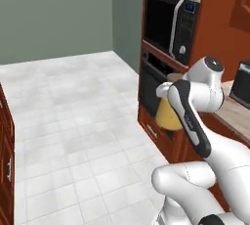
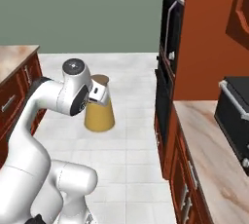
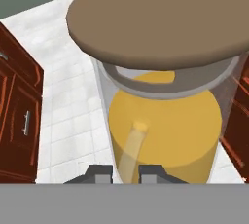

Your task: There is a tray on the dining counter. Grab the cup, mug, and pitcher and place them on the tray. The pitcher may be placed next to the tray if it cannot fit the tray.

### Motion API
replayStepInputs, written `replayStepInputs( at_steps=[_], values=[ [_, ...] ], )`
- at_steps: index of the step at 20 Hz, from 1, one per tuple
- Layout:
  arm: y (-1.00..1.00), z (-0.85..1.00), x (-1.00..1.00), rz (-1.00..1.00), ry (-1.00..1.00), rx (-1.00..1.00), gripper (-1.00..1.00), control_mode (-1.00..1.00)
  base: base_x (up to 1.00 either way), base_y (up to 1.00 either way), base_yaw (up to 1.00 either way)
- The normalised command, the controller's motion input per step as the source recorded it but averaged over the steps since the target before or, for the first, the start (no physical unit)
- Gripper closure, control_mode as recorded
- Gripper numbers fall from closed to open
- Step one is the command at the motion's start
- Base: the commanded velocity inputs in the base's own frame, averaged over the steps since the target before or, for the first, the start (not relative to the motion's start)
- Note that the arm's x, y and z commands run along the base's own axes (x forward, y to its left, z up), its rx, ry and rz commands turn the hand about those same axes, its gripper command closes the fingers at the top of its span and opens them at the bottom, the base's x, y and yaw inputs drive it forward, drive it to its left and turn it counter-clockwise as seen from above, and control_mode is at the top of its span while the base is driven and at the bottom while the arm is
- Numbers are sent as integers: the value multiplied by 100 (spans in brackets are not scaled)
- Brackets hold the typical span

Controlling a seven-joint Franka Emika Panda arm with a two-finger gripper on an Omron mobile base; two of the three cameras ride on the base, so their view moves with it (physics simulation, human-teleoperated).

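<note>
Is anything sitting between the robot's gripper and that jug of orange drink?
No. The gripper is already shut on the pitcher, which it carries in the air above the tiled floor. Nothing lies between them.

No text, label, brand or number can be read anywhere. The microwave at about one o'clock in the left base view has a small blue-lit display at its upper right corner, too blurred to make out any digits. The pitcher carries no marking.
</note>
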Motion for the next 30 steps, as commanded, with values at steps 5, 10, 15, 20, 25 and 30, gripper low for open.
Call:
replayStepInputs(
  at_steps=[5,10,15,20,25,30],
  values=[
    [0,0,0,0,0,0,100,100,100,-8,27],
    [0,0,0,0,0,0,100,100,100,1,11],
    [0,0,0,0,0,0,100,100,100,1,15],
    [0,0,0,0,0,0,100,100,100,0,12],
    [0,0,0,0,0,0,100,100,100,0,12],
    [0,0,0,0,0,0,100,100,100,0,11]
  ],
)
